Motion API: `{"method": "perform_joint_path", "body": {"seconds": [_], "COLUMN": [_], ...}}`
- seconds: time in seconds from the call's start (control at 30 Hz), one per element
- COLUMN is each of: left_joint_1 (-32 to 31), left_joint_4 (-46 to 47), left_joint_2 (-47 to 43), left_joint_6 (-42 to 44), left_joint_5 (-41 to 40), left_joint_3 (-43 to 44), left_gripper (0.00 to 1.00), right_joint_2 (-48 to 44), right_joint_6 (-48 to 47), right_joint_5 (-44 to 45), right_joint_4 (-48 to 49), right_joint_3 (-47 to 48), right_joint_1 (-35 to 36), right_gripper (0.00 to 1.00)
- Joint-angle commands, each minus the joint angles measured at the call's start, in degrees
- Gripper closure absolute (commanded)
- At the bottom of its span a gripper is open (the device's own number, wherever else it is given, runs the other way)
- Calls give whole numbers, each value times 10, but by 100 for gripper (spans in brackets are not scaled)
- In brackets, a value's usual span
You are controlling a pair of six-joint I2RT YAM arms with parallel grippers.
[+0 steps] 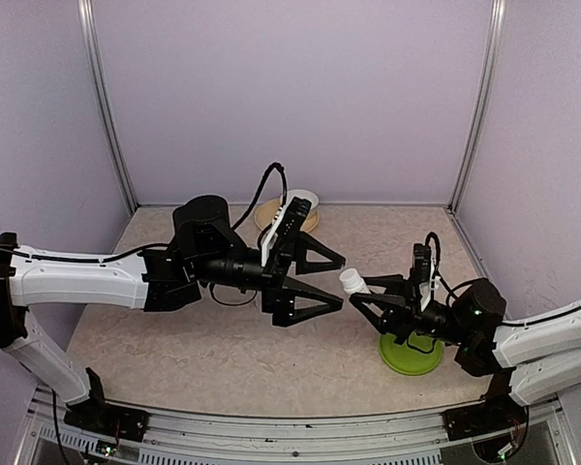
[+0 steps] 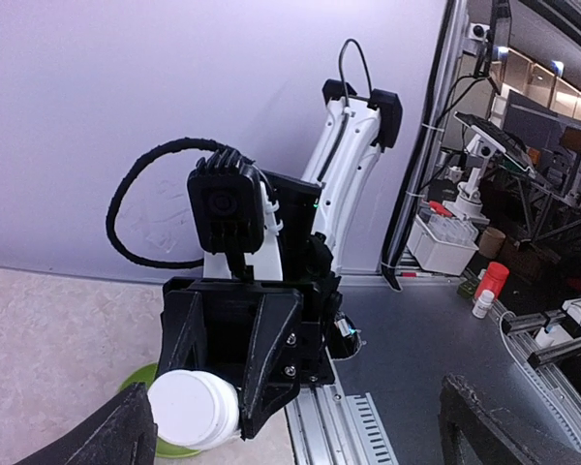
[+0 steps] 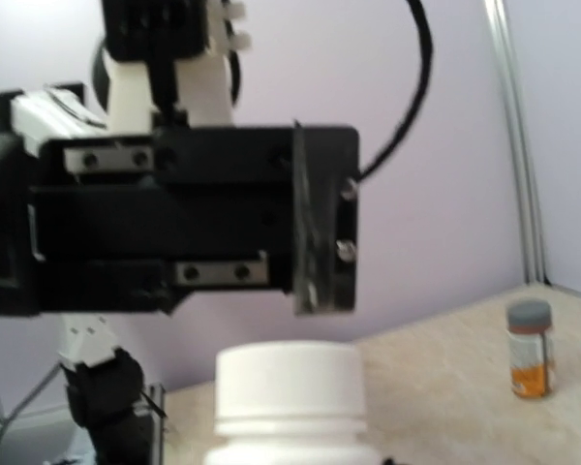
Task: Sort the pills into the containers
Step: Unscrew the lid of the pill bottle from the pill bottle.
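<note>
Clamping a white plastic capped bottle (image 3: 290, 392), that's the right gripper (image 1: 361, 293); left gripper (image 1: 339, 281) jaws gape wide apart, facing it.

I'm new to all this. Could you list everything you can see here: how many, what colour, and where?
White bottle: one, white, capped, held above the table between the two arms.
Green plate: one, green, on the table under the right arm.
Tan plate: one, tan, at the far edge by the back wall.
White bowl: one, white, on the tan plate.
Small bottle: one, orange with a grey cap, upright on the table.
Table: one, speckled beige.
Left arm: one, white and black.
Right arm: one, white and black.
Left tool: one, black, open, empty, facing the white bottle.
Right tool: one, black, closed on the white bottle.
</note>
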Motion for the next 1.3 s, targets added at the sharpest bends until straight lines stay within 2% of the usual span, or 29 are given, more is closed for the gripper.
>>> {"method": "perform_joint_path", "body": {"seconds": [0.0, 0.17, 0.4, 0.83, 1.17, 1.27], "left_joint_1": [24, 47, 49, 47, 40, 40], "left_joint_4": [42, 50, 60, 51, 35, 36], "left_joint_2": [24, 48, 55, 68, 71, 68], "left_joint_6": [-21, -22, -16, -7, 6, 9], "left_joint_5": [33, 65, 102, 65, 65, 63], "left_joint_3": [23, 43, 43, 45, 41, 36], "left_gripper": [1, 1, 2, 2, 7, 8], "right_joint_2": [35, 65, 95, 115, 108, 103], "right_joint_6": [16, 0, 32, 46, 57, 71], "right_joint_5": [-64, -104, -98, -146, -101, -80], "right_joint_4": [37, 28, 65, 76, 103, 86], "right_joint_3": [22, 53, 60, 71, 50, 48], "right_joint_1": [-28, -31, -58, -66, -81, -86], "right_gripper": [100, 100, 100, 100, 100, 100]}}
